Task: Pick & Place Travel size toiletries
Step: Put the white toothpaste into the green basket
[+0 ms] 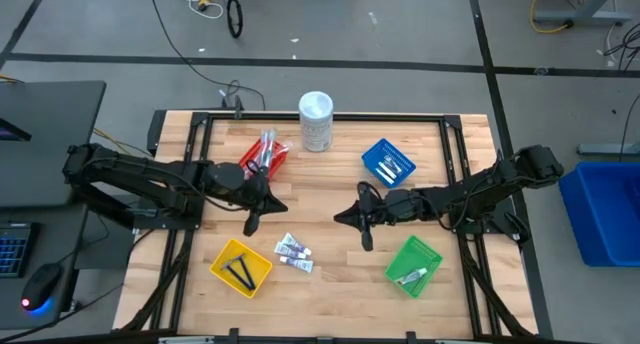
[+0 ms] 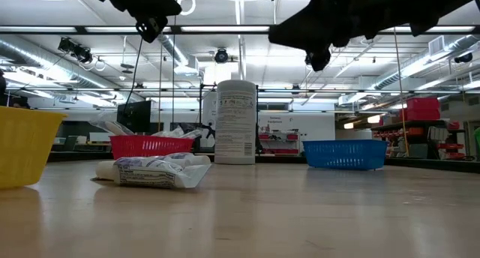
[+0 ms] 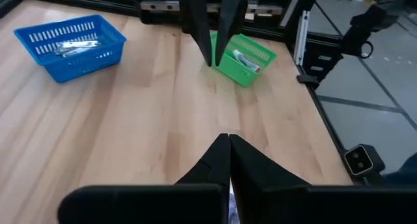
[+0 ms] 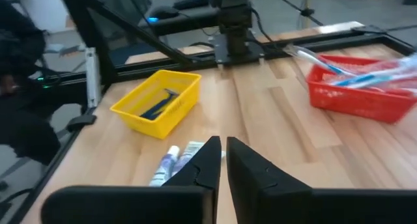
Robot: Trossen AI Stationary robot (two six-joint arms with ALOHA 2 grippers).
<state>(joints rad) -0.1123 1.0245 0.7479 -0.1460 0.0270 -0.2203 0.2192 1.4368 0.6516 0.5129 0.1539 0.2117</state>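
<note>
Two grippers hang above the middle of the table in the high view, fingers together and holding nothing. The left gripper (image 1: 252, 224) sits left of centre; the right gripper (image 1: 366, 240) sits right of centre, tips pointing toward each other.

Between them, lower centre, lie loose tubes (image 1: 293, 252), small and white with blue and purple print, side by side on bare wood. In the low view they lie as a crumpled pale heap (image 2: 154, 170) at the left.

At lower left, the yellow basket (image 1: 226, 275) holds thin black pieces (image 1: 239, 273). At lower right, the green basket (image 1: 426, 253) holds one white tube (image 1: 413, 276) with a red end. The blue basket (image 1: 372, 151), upper right of centre, holds grey packets (image 1: 388, 165). The red basket (image 1: 250, 161), upper left of centre, holds slim pale-blue sticks (image 1: 266, 149) leaning over its rim. A white container (image 1: 316, 121) stands upright at top centre.
</note>
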